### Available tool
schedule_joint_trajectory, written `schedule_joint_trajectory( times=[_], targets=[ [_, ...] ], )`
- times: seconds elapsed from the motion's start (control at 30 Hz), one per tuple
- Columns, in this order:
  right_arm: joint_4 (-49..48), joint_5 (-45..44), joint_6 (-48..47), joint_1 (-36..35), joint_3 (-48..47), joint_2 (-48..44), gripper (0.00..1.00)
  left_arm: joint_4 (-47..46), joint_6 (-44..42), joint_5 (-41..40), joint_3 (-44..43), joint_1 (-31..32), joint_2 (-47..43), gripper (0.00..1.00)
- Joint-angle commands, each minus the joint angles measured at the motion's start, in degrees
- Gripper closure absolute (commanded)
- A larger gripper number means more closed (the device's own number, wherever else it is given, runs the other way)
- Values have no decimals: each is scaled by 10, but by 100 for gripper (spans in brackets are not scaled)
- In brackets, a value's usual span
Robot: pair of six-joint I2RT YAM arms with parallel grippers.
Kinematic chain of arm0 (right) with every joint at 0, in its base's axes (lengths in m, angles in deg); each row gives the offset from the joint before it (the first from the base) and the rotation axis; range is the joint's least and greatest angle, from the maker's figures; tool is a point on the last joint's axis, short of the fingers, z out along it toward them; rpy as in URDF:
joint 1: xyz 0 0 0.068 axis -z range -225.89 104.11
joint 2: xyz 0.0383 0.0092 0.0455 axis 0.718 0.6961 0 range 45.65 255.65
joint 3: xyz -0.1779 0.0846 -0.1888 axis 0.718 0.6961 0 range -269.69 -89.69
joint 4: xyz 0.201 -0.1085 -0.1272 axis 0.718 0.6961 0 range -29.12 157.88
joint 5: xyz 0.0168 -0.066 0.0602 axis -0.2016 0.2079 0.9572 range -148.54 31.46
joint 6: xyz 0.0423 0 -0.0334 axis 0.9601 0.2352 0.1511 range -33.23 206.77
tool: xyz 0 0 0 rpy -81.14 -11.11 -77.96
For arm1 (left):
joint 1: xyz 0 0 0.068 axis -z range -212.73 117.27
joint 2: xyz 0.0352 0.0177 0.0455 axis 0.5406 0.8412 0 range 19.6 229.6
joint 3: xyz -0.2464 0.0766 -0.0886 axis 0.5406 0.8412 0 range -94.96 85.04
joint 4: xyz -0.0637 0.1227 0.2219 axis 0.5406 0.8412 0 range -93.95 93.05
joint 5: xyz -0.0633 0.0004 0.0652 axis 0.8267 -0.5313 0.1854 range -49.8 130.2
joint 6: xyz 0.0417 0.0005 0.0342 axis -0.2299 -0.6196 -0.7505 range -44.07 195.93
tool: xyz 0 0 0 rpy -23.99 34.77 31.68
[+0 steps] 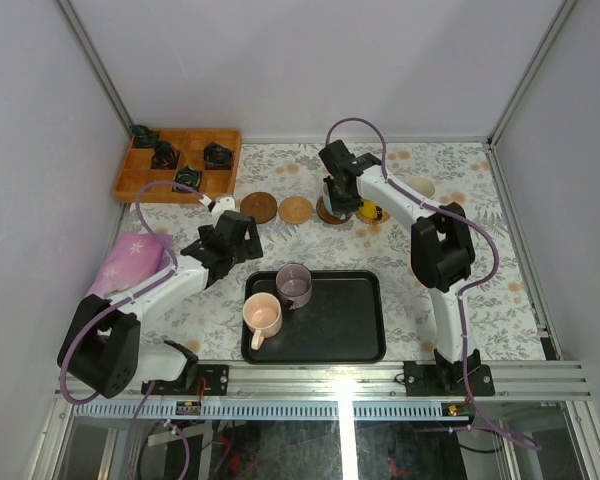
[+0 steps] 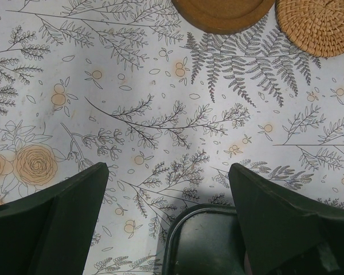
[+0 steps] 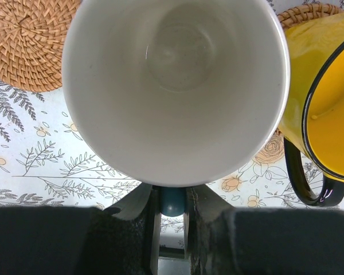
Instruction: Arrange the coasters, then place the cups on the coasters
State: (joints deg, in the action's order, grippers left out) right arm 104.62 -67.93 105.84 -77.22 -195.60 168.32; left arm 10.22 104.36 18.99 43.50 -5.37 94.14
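The right gripper (image 3: 172, 207) has its fingers pinched narrowly on the handle of the blue-handled, white-lined ceramic cup (image 3: 175, 86). The cup hangs over the dark round wooden coaster (image 1: 327, 215) in the back row. It cannot be told whether its base is down yet.

Hazards:
- The yellow enamel cup with black rim (image 3: 324, 97) stands just beside the held cup, so sideways drift while lowering could strike it.
- A grip on the handle alone lets the cup tilt.
- The cup hides its own coaster from the wrist camera, so an off-centre landing is possible.

The left gripper (image 2: 167, 172) hovers with its fingers wide and empty, near a corner of the black rectangular tray (image 2: 198, 240). The peach-pink cup (image 1: 262, 315) and the mauve-grey cup (image 1: 293, 285) wait in that tray, and its raised rim stands between this gripper and those cups. The woven tan round coaster (image 2: 318, 23) and a second dark wooden disc (image 2: 221, 11) lie unoccupied ahead.
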Motion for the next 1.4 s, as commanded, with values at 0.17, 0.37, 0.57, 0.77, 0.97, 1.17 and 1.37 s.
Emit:
schedule_joint_trajectory(
  times=[0.17,0.37,0.57,0.77,0.97,1.17,1.37],
  targets=[
    [-35,-8,4,2,-45,12,100,-1,-8,-6,-18,2,6,14],
    [-26,-12,14,2,-45,12,100,0,-8,-5,-19,2,7,14],
    [-28,-13,22,2,-21,-12,100,-2,-7,-3,-18,2,7,14],
    [-30,-5,32,2,-5,-30,100,-2,-6,0,-18,3,9,14],
    [-27,3,36,2,-4,-35,100,-2,-7,1,-19,3,10,14],
    [-23,6,33,2,-14,-27,94,-2,-7,2,-22,2,17,14],
    [-22,8,39,2,-13,-30,59,-2,-7,0,-22,3,19,14]
  ],
)
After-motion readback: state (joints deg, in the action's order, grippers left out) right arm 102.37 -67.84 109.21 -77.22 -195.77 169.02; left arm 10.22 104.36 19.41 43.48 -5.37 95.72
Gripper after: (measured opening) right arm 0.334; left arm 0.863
